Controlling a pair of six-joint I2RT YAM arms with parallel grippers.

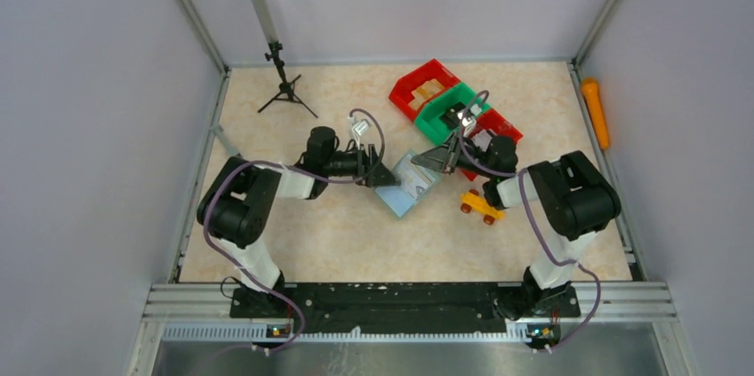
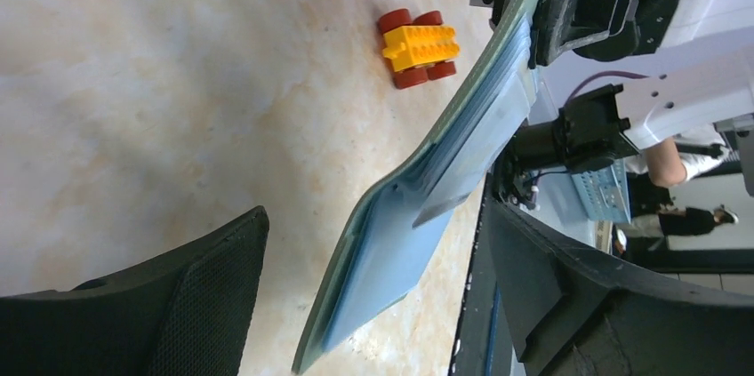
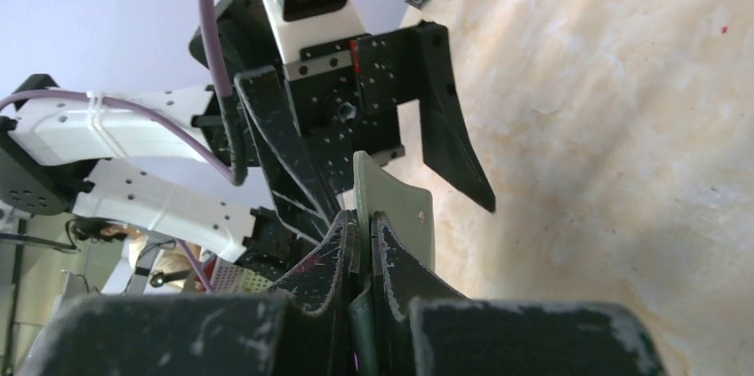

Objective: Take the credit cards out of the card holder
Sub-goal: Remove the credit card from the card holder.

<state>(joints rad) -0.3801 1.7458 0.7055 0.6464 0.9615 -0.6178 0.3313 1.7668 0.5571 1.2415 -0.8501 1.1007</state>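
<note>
Extraction barely begun: right claw point(image 3: 360, 234) pinches the thin grey-green card holder point(image 1: 407, 185), left claw point(image 1: 384, 173) spread, no cards out.

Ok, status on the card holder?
Left gripper open around card holder. Right gripper shut on it, holder tilted up. Nothing seen pulled out. Toy car clear.

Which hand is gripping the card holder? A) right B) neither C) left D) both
A: the right hand is pinched shut on the top edge of the card holder, while the left hand stands wide open with a finger on either side of it.
</note>
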